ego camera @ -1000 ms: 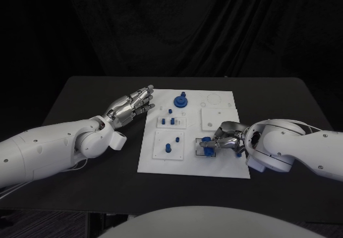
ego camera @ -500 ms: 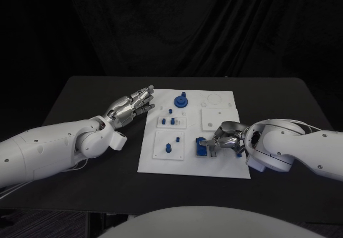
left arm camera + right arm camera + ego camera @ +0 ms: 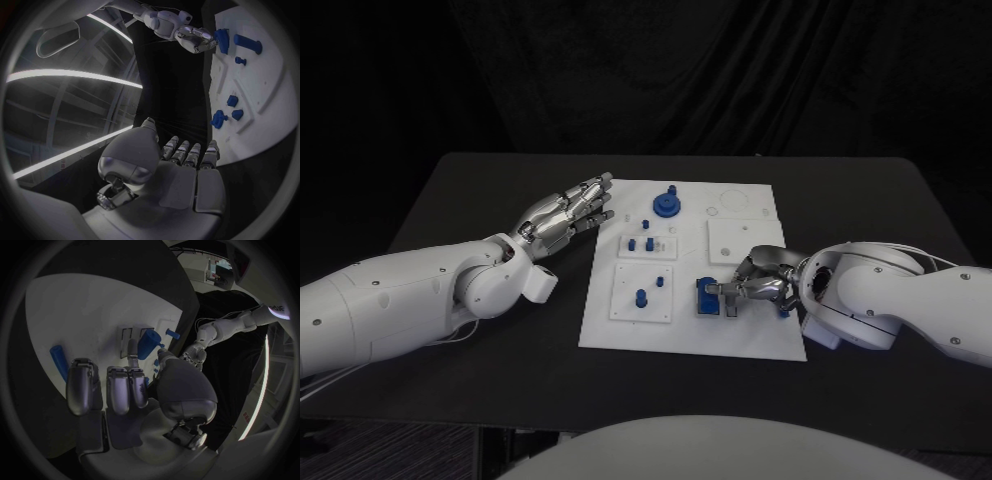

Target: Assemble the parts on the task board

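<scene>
Black cloth backs a dark matte surface (image 3: 473, 180) that carries the white rectangular task board (image 3: 747, 335) at its middle. Right hand (image 3: 759, 285), silver and many-fingered, sits at the board's near right part, fingers closed around a blue blocky plastic part (image 3: 710, 297) over a black-outlined square recess. Right wrist view shows the same part (image 3: 147, 342) at the fingertips, tilted, beside that outline. Whether it is already seated in the recess cannot be told.

Left hand (image 3: 567, 215) hovers beside the board's left edge, fingers spread and straight, holding nothing.

Other small blue parts on the board: a round knobbed piece (image 3: 665, 205) toward the far edge, short pegs (image 3: 640, 243) in the middle plate, two upright pegs (image 3: 640, 297) in the near plate.

Judgement: the step is seating the block. To do it well, square the part to the outline first, lower it straight, press evenly, and release only once it sits flush. A tilted entry may jam.
</scene>
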`<control>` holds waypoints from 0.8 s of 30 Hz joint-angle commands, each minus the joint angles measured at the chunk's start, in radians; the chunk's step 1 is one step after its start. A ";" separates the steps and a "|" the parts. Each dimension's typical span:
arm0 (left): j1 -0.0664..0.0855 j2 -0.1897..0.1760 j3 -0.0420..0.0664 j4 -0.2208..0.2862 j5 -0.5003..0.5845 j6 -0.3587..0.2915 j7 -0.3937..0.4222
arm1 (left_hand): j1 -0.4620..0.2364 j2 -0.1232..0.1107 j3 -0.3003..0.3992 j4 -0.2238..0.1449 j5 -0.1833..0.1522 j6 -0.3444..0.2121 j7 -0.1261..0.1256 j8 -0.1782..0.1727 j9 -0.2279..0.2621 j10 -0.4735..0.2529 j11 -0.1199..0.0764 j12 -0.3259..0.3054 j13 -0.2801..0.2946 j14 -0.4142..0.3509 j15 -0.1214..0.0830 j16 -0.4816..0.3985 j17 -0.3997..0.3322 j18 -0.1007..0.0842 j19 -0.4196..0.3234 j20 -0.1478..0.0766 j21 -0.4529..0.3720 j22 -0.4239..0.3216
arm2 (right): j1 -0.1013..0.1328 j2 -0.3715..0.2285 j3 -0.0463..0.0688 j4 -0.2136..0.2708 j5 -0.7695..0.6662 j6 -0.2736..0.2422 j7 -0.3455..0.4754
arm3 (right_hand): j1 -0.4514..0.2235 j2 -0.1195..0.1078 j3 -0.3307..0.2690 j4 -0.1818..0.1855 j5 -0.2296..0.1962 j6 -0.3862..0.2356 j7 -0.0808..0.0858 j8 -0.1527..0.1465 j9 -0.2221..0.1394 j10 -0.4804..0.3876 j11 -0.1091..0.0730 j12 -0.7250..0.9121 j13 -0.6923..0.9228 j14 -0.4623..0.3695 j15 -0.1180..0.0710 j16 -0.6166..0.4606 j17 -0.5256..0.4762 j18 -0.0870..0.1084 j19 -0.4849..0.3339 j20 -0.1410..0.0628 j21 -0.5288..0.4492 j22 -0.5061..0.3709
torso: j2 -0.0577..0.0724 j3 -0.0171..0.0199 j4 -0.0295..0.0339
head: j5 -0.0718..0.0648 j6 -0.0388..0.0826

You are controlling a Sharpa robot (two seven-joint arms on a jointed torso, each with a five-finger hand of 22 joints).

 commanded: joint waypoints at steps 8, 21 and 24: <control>-0.004 -0.003 0.001 0.003 -0.001 0.016 0.011 | 0.009 0.001 0.001 -0.008 0.006 0.000 0.006 0.006 0.002 -0.002 0.006 0.006 0.001 0.001 0.011 -0.004 -0.001 0.009 0.002 0.005 0.003 0.001 | -0.002 -0.030 0.000 0.049 -0.108 -0.059 0.117 | 0.083 -0.012 -0.033 -0.036 0.004 -0.010 -0.016 0.074 0.056 0.104 -0.005 0.005 0.263 0.101 -0.002 0.000 0.244 0.016 0.031 -0.001 0.010 0.210 | 0.000 0.0010 -0.0002 | 0.001 0.000; -0.005 -0.006 0.001 0.004 -0.001 0.015 0.009 | 0.010 0.001 0.002 -0.010 0.008 0.001 0.006 0.007 0.002 -0.002 0.005 0.006 0.001 0.001 0.013 -0.004 -0.001 0.009 0.002 0.005 0.003 0.001 | -0.002 -0.051 0.000 0.068 -0.171 -0.031 0.127 | 0.142 0.013 -0.110 -0.030 0.005 -0.103 -0.042 0.339 0.290 0.104 -0.028 0.005 0.263 0.102 -0.022 0.001 0.245 0.015 0.034 -0.017 0.012 0.212 | 0.002 0.0019 -0.0008 | 0.002 0.000; -0.005 -0.006 0.001 0.004 -0.001 0.015 0.008 | 0.010 0.001 0.002 -0.010 0.008 0.001 0.006 0.007 0.002 -0.002 0.005 0.006 0.001 0.001 0.013 -0.004 -0.001 0.009 0.002 0.005 0.003 0.001 | -0.003 -0.051 0.000 0.062 -0.198 -0.006 0.113 | 0.163 0.015 -0.119 -0.041 0.006 -0.118 -0.048 0.392 0.343 0.104 -0.034 0.005 0.263 0.100 -0.026 -0.002 0.238 0.016 0.033 -0.022 0.009 0.211 | 0.001 0.0015 -0.0006 | 0.001 0.000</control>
